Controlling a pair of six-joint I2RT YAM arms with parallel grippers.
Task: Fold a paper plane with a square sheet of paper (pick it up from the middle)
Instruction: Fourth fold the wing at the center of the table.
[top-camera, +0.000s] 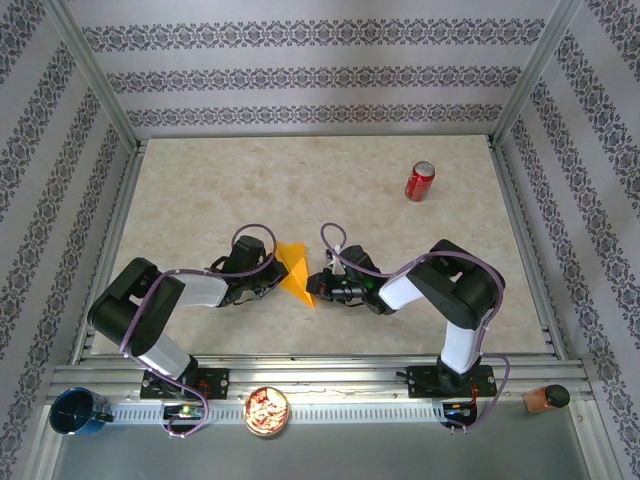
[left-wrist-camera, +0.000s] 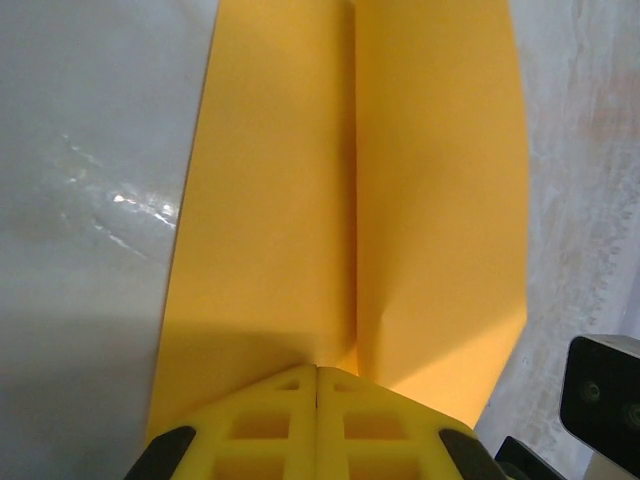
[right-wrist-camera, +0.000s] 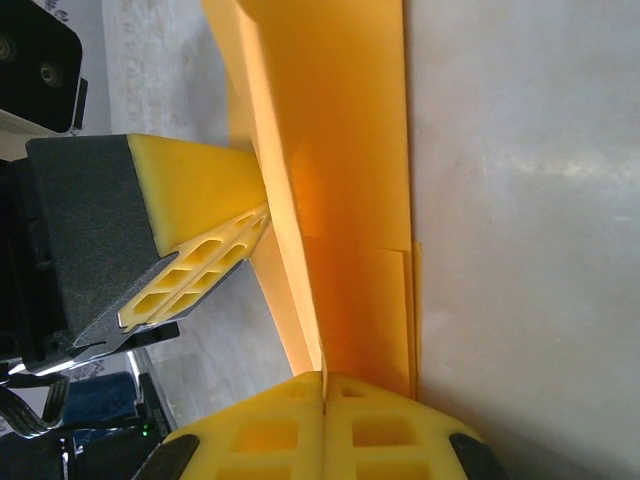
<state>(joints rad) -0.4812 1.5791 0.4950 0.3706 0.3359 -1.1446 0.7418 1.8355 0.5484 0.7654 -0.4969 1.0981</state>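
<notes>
Over the beige marbled table (top-camera: 420, 270), striped walls (top-camera: 300, 75) around, left fingers (left-wrist-camera: 270, 430) and right fingers (right-wrist-camera: 260, 440) clamp the creased orange paper (top-camera: 296, 270).

a pale beige, marble-patterned table (top-camera: 200, 200). a red soda can (top-camera: 419, 181) stands on it near the far right corner, well apart from the folded orange-yellow paper (top-camera: 296, 270) at the middle. whether that paper's edge rests on the top is hard to tell. on the grey near ledge (top-camera: 350, 455) sit a blue cup (top-camera: 77, 412) and a round bowl of pale pieces (top-camera: 267, 411).
</notes>
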